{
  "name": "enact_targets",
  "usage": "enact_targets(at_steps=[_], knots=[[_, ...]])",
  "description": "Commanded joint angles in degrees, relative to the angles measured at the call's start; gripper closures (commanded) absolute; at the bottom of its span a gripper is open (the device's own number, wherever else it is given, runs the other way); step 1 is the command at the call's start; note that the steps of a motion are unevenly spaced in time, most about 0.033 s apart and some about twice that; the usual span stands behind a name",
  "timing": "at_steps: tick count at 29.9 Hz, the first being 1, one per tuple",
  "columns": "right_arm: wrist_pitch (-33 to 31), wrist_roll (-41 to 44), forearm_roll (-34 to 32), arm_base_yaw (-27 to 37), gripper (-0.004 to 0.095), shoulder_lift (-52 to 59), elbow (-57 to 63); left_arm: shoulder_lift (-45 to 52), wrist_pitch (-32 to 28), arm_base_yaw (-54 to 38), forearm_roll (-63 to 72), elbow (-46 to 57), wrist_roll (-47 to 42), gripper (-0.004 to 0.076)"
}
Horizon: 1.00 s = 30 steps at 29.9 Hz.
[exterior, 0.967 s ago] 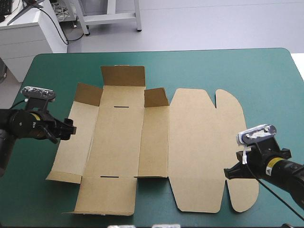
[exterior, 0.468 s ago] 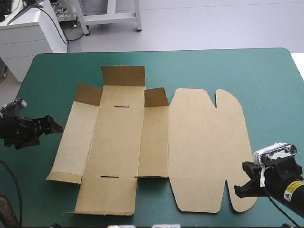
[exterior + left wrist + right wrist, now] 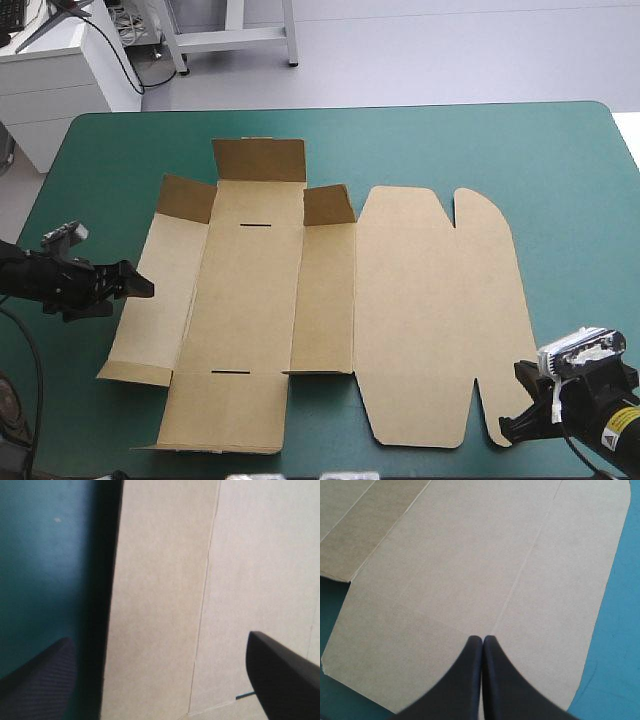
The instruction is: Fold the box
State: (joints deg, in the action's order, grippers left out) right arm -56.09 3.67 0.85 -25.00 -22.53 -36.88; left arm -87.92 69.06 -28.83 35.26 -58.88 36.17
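The box (image 3: pixel 400 310) is lying spread open across the middle of the teal-green table (image 3: pixel 560 170), with its far flaps (image 3: pixel 258 160) standing up a little. The left gripper (image 3: pixel 140 287) is hovering at the box's left edge with its black fingers spread wide, one over the cover and one over the board; whether it is touching the board is hard to tell. The right gripper (image 3: pixel 510 432) is sitting over the box's near right corner, fingers pressed together in a point and gripping nothing.

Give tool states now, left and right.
Left tool: open, over the box's left edge, holding nothing.
Right tool: shut, empty, over the box.
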Motion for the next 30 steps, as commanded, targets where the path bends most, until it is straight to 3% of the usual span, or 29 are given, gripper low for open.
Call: enact_targets(at_steps=[1,10,30], knots=[[3.6,-1.7,0.3,0.3,0.0927,1.5,-0.2,1.8,1.3,1.6,2.5,0.9,0.6,0.0072],[4.1,-4.2,0.3,0.3,0.0927,4.5,-0.1,2.2,5.6,5.5,3.3,2.8,0.0,0.0072],[6.3,-4.3,0.2,0.3,0.0927,4.7,-0.1,6.0,5.7,11.1,3.7,9.2,-3.0,0.0072]])
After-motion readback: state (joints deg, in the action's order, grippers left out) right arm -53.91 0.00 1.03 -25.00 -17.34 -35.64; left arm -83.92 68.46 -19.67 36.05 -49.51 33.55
